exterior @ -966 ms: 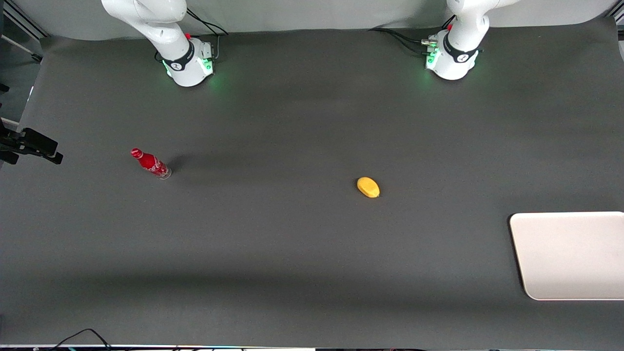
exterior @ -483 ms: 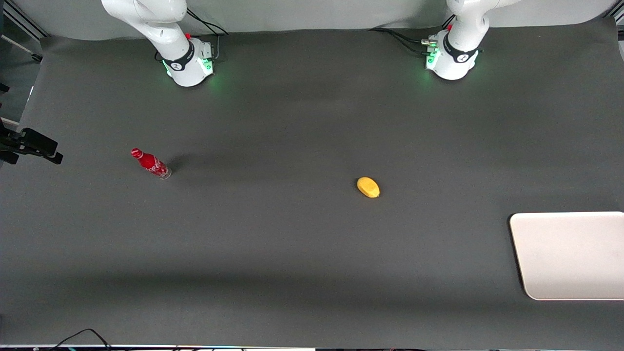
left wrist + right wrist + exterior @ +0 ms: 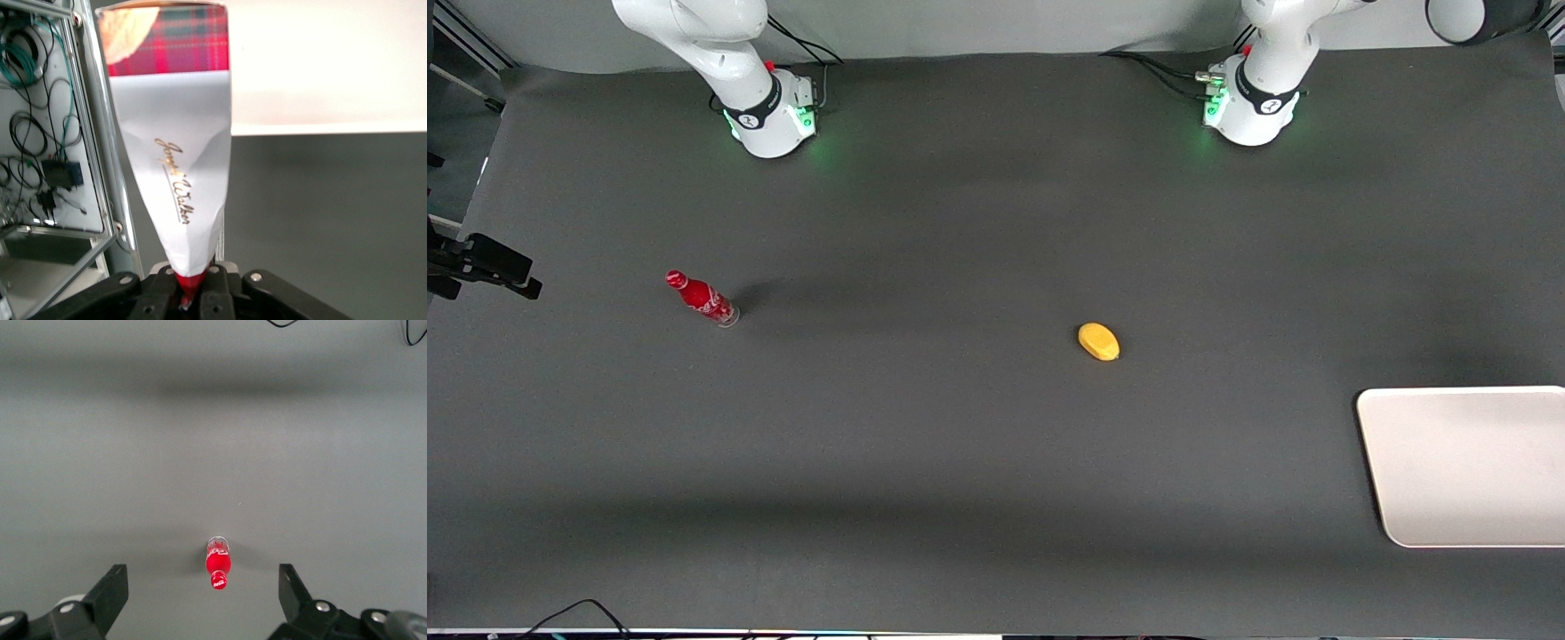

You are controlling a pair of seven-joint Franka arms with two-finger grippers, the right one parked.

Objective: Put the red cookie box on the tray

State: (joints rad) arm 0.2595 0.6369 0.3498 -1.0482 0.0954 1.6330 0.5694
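In the left wrist view my gripper (image 3: pixel 190 295) is shut on the narrow red end of the red cookie box (image 3: pixel 177 153). The box sticks out away from the fingers, showing a grey-white panel with gold script and a red tartan end. Past the box lies a pale flat surface (image 3: pixel 327 67) with a straight edge, apparently the tray, with dark table beside it. In the front view the off-white tray (image 3: pixel 1467 467) lies at the working arm's end of the table, near the front camera. Neither the gripper nor the box shows there; only a joint of the arm (image 3: pixel 1480 16) does.
A small red cola bottle (image 3: pixel 703 298) stands toward the parked arm's end of the table. A yellow oval object (image 3: pixel 1098 341) lies near the middle. A metal frame with cables (image 3: pixel 47 133) stands beside the held box in the left wrist view.
A joint of the working arm has come into the front view at the working arm's end. A faint shadow now falls on the table beside the tray. Bottle, yellow object and tray have not moved.
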